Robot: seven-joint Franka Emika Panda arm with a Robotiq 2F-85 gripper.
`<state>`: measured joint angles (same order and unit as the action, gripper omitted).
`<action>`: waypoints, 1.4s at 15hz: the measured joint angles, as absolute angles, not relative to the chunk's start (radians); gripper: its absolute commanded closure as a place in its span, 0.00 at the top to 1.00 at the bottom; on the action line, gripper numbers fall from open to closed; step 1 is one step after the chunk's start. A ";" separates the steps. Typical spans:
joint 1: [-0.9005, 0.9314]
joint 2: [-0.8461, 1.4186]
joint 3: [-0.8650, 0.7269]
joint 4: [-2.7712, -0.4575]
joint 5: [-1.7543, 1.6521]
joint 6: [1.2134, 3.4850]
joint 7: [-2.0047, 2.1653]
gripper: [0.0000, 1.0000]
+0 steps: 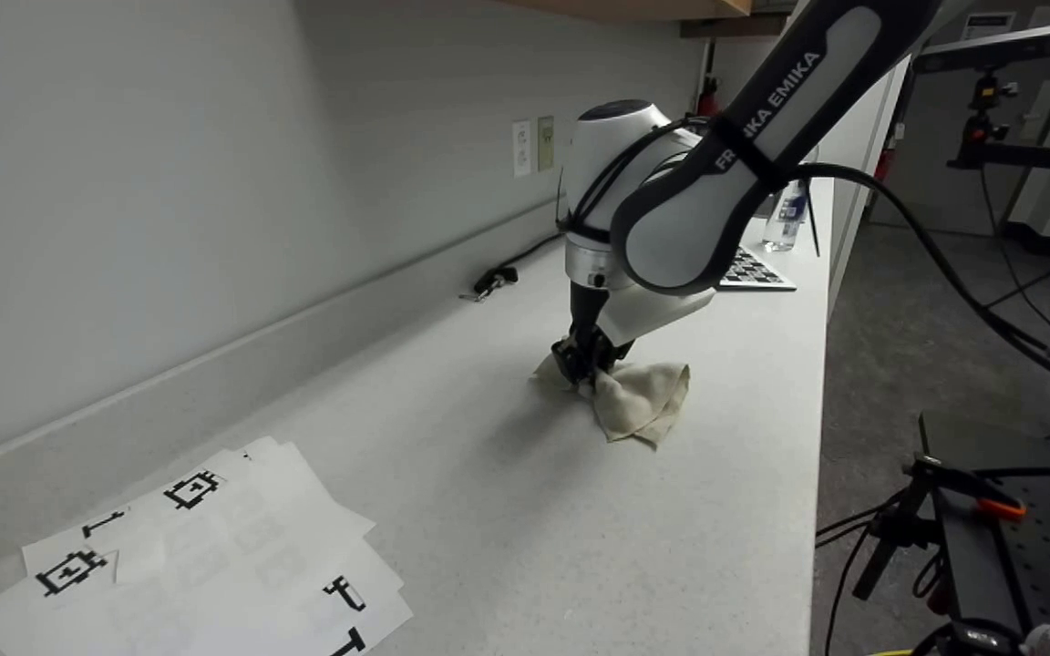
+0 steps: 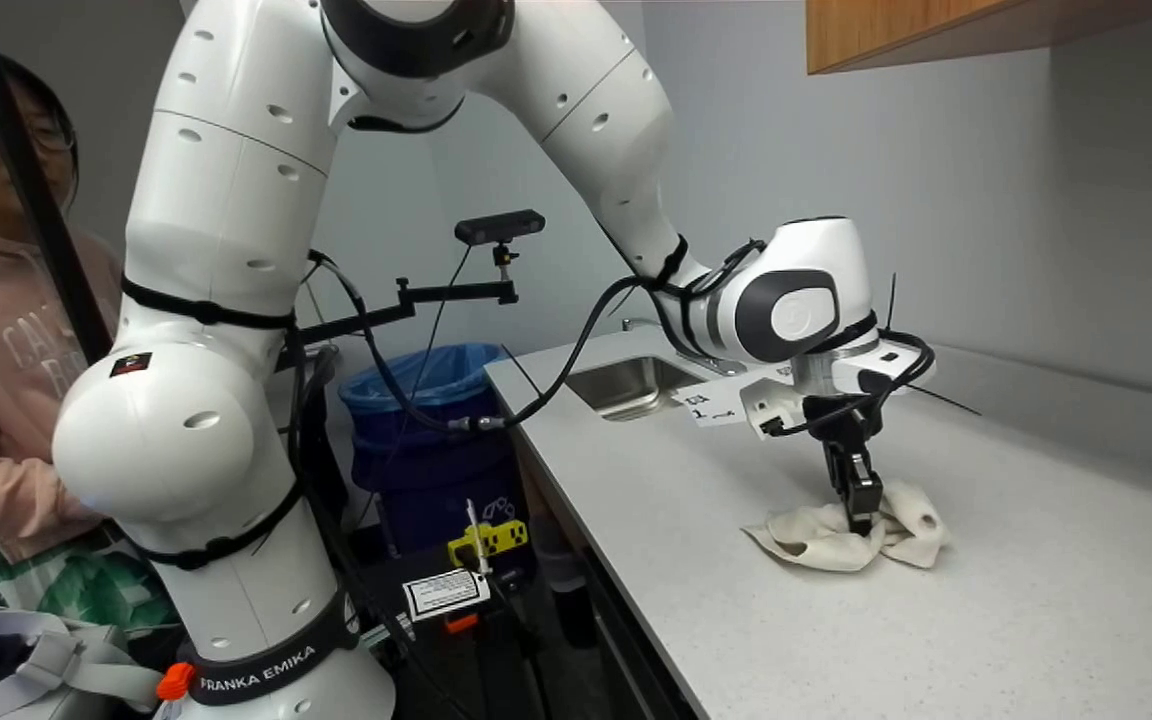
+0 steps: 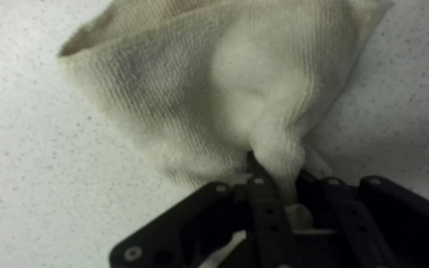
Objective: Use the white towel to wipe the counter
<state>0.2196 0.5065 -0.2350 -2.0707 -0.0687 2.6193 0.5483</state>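
"Wrist view: a fold of the white towel (image 3: 259, 93) sits pinched in the gripper (image 3: 278, 167). Clamped on it, I'd say."

"Agreed. Both exterior views: towel bunched on the counter (image 1: 671, 547), loose cloth lying out to either side of the gripper."

"Step in hand, by my reading: wiping. Advice?"

"Press lightly, level, so towel rubs and gripper doesn't. Slow, overlapping strokes, loose cloth trailing. Watch for folding under. In an exterior view, printed sheets (image 1: 252, 547) lie on the counter, well apart from the towel; turn back short of them."
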 measured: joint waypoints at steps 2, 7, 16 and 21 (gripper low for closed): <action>0.220 0.496 -0.220 -2.085 -0.069 2.619 0.549 0.03; 0.233 0.465 -0.141 -2.119 -0.069 2.619 0.549 0.03; 0.262 0.430 -0.059 -2.148 -0.072 2.618 0.545 0.51; 0.262 0.408 -0.063 -2.154 -0.085 2.618 0.544 0.88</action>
<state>0.2623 0.4081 -0.0633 -2.1535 -0.0848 2.6183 0.5444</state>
